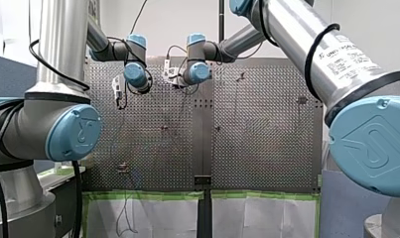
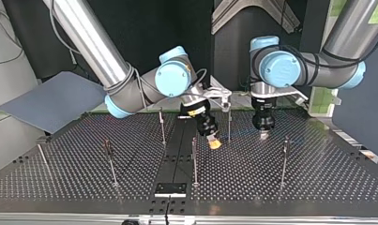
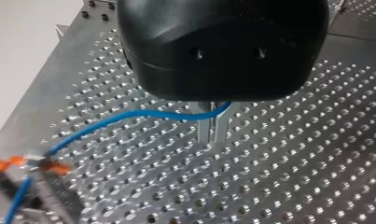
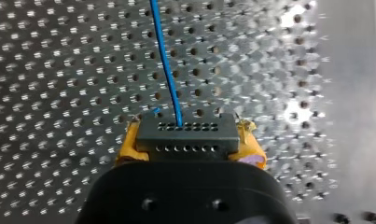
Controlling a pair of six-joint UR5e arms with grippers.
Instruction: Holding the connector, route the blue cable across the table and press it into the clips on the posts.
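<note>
Nearest to me, my right hand (image 4: 189,140) is clamped on the dark grey rectangular plastic connector (image 4: 185,133), with its yellow pads (image 4: 127,149) squeezing the two short ends. That block, with its rows of tiny holes, looks rigid, so I'd say it's the right place to hold. It's the only solid thing on this whole assembly.

The thin blue cable (image 4: 166,60) comes out of one hole and runs ahead over the shiny perforated metal surface (image 4: 59,70). My guess is it's light, floppy and a bit springy. It probably won't push anywhere by itself, and tugging hard could strain it where it enters the connector.

Further along, the cable sags in a loose curve over to my left hand (image 3: 212,130), which has a chunky black matte body. Its slim metal fingers (image 3: 203,130) are practically together. The cable crosses them just under the body, but I can't tell if they're pinching it or if it's only resting against them. If it's a loose hold, that would suit letting the wire slide through.

Out past both hands, the thin upright metal posts (image 2: 194,159) stand scattered around the surface, with small dark clips (image 2: 107,145) up near the tops. As far as I can see, only one of them has cable in it yet. Since the wire is so limp, I reckon it needs holding close beside each clip to seat it.
</note>
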